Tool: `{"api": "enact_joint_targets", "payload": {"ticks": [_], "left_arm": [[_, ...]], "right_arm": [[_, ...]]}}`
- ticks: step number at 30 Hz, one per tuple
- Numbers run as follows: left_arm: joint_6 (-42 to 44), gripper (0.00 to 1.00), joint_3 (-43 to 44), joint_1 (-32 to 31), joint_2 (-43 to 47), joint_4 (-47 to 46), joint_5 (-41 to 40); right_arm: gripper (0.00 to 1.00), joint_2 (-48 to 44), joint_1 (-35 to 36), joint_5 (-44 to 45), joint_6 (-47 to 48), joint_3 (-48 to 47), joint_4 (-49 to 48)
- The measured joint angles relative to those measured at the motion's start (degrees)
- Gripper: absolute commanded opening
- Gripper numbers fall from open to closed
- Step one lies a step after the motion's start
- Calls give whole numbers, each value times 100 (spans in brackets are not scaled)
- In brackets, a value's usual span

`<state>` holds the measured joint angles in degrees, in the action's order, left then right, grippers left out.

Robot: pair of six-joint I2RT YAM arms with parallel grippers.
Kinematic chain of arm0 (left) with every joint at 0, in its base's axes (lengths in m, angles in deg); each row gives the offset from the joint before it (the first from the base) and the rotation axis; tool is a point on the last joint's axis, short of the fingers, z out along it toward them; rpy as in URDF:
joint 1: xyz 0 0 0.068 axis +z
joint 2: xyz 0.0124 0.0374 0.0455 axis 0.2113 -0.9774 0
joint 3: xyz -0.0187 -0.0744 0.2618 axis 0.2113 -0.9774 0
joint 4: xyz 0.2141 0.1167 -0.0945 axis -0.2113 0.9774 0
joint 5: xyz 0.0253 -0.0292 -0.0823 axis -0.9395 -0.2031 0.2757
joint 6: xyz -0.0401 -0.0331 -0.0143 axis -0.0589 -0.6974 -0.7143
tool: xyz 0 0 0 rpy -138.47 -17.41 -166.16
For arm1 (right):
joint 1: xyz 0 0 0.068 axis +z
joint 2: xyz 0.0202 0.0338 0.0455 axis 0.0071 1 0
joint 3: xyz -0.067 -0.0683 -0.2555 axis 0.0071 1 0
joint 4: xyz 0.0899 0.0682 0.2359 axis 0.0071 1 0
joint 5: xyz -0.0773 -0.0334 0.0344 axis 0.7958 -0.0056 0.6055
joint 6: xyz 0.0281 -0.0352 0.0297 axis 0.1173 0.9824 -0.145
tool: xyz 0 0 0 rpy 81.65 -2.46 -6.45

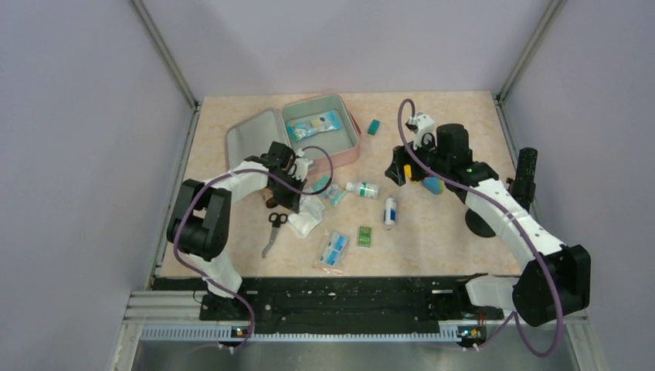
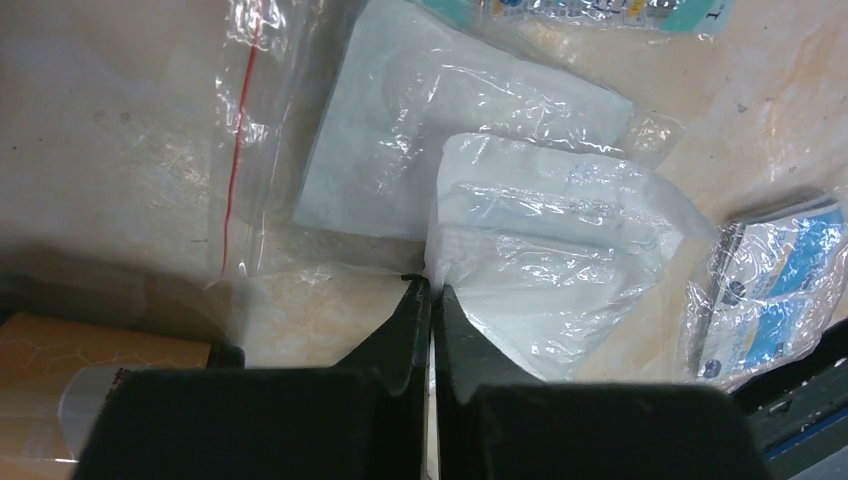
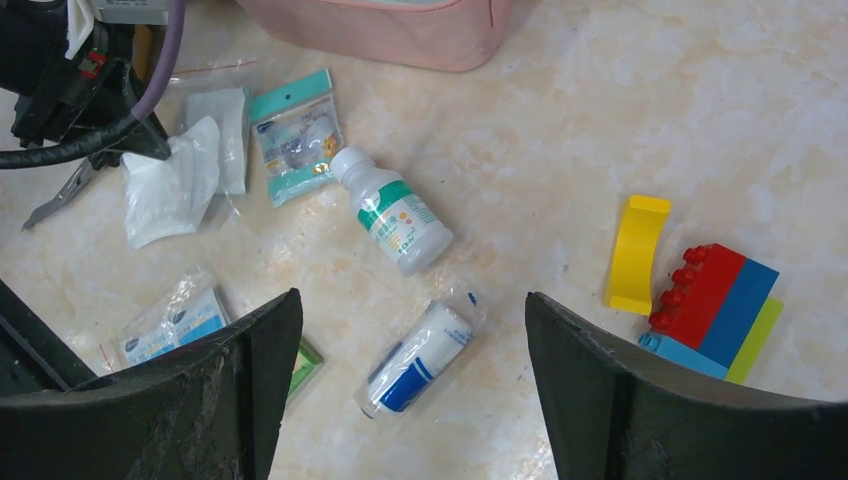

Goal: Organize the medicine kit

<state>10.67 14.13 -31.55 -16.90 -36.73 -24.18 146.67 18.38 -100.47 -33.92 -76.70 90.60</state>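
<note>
Medicine-kit sorting, pick phase. The left gripper (image 2: 431, 300) has its jaws pressed almost together on the near edge of a white gauze pouch (image 2: 550, 250), which lies partly over a flatter gauze packet (image 2: 420, 120). The medicine kit (image 1: 251, 141) lies open at about 12 o'clock from this gripper in the top view, its tray already holding a teal packet (image 1: 313, 124). The right gripper (image 3: 412, 300) hangs wide apart and empty above a white pill bottle (image 3: 395, 212) and a wrapped bandage roll (image 3: 418, 358). The pinch looks shallow on slippery film, so lift straight and slowly. Check that the lower packet does not follow, then clear the tray wall before release.
</note>
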Motion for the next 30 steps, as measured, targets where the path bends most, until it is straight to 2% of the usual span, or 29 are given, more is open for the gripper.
{"api": "enact_joint_targets", "payload": {"ticks": [7, 12, 16, 21, 24, 27, 30], "left_arm": [[317, 0, 234, 0, 350, 509, 280], [612, 0, 1272, 0, 820, 922, 514], [868, 0, 2271, 0, 754, 855, 457], [1381, 0, 3694, 2, -201, 651, -286], [1602, 0, 4599, 20, -1128, 476, -883], [1325, 0, 5560, 103, -2057, 466, -1246], [544, 0, 6380, 313, -2785, 496, -1298]], "right_arm": [[81, 0, 0, 55, 118, 9, 114], [81, 0, 0, 107, 236, -79, 341], [81, 0, 0, 142, 258, -114, 376], [81, 0, 0, 149, 251, -116, 376], [81, 0, 0, 168, 249, -116, 376], [81, 0, -2, 177, 232, -114, 374], [81, 0, -7, 188, 210, -107, 374]]}}
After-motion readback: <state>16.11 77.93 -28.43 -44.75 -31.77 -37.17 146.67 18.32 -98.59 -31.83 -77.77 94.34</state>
